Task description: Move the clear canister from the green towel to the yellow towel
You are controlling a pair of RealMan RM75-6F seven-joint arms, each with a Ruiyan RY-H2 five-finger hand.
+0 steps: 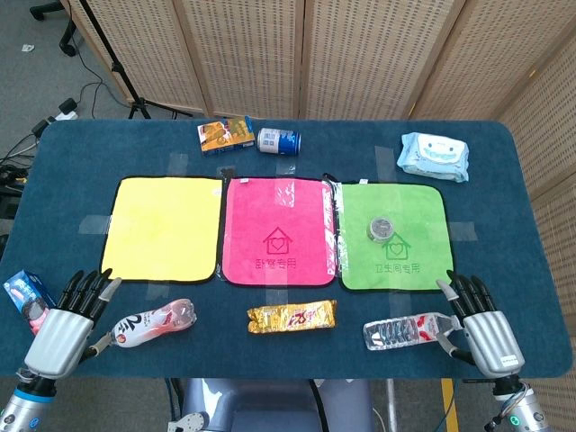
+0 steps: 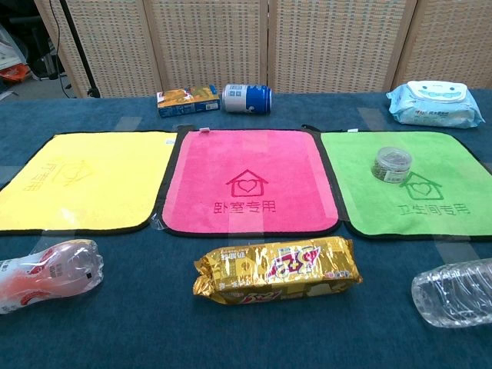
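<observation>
On the green towel (image 1: 393, 236) the clear canister (image 1: 382, 229) is standing, dark contents inside; both empty, spread hands (image 1: 65, 321) (image 1: 477, 322) are being shown only by the head view.

Silver ribbed left hand (image 1: 61, 335) & right hand (image 1: 481, 329), black fingers (image 1: 90, 290), green wrist LED

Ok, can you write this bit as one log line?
clear canister: on green towel | yellow towel: bare | left hand: open | right hand: open | move: not started

We read a house-and-heart sign on the pink towel (image 2: 246, 181) and the green towel (image 2: 407, 184); the characters beneath are legible.
</observation>
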